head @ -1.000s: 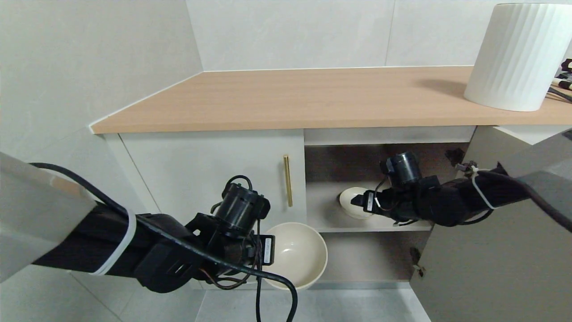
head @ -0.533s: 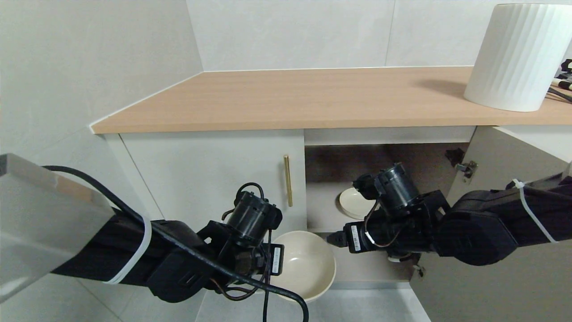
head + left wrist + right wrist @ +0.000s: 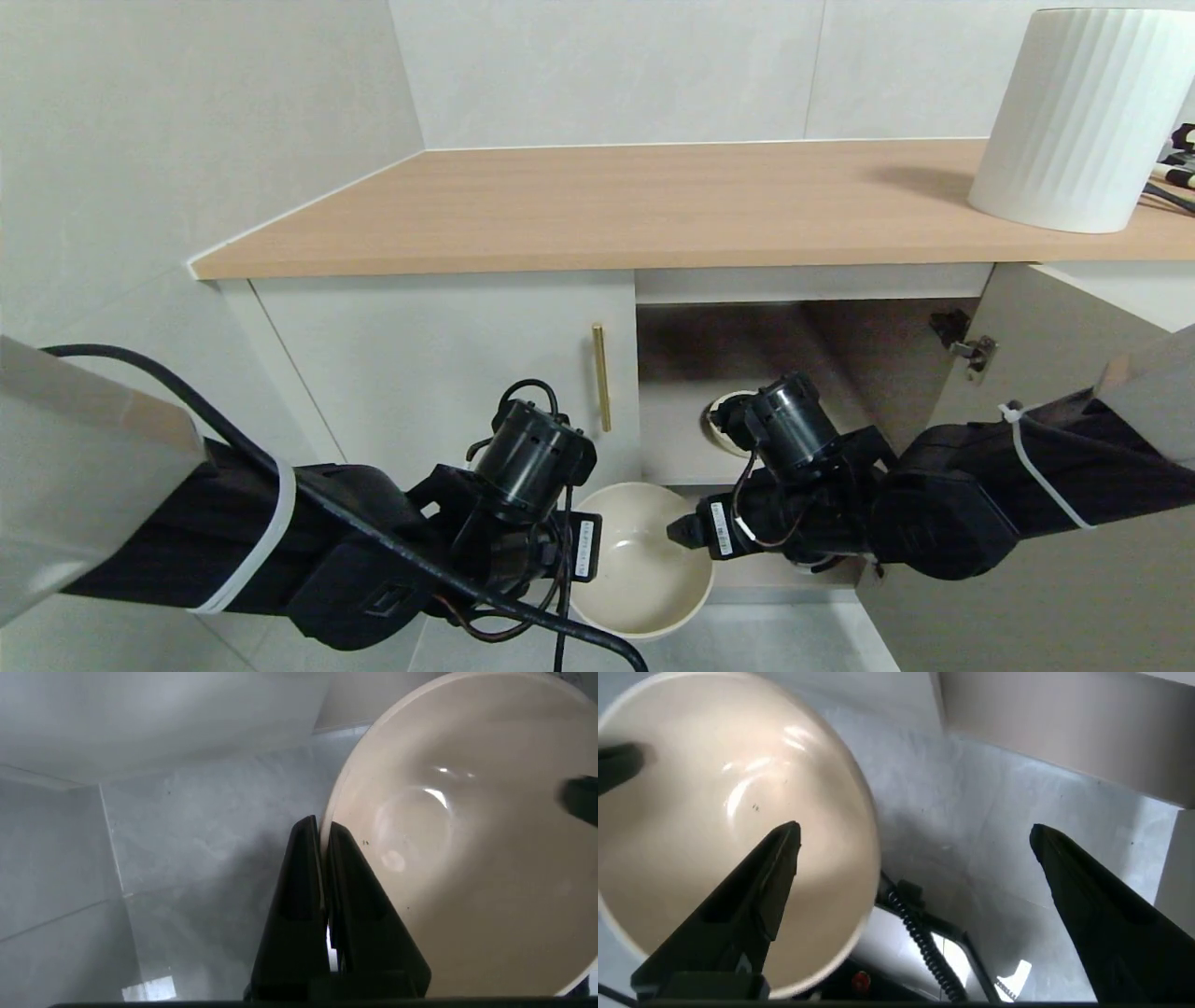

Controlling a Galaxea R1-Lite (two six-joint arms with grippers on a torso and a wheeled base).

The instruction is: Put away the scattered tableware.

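Since a second ago the right gripper (image 3: 680, 532) has come out of the cupboard, away from the small plate (image 3: 713, 415), and now sits nearer, just beside the right rim of the cream bowl (image 3: 644, 579). Over the same time the left arm has carried the bowl slightly to the right and nearer.

The left gripper (image 3: 586, 551) pinches the bowl's left rim, its two fingers pressed together on the thin wall, as the left wrist view shows (image 3: 324, 835). The bowl (image 3: 467, 840) hangs open side up over the grey floor (image 3: 766, 644), in front of the cupboard's open right half and below its shelf (image 3: 667, 434).

The right gripper's fingers are spread wide. In the right wrist view (image 3: 915, 833) one finger lies over the bowl's inside (image 3: 719, 859) and the other stands well outside the rim. Whether either one touches the bowl cannot be told.

The small plate lies on the shelf inside the cupboard, mostly hidden behind the right wrist. The right door (image 3: 1055, 336) stands open. The left door (image 3: 439, 364) is shut, with a gold handle (image 3: 598, 376) along its right edge. On the wooden countertop (image 3: 607, 205) above, at the far right, stands a white ribbed container (image 3: 1074, 121).
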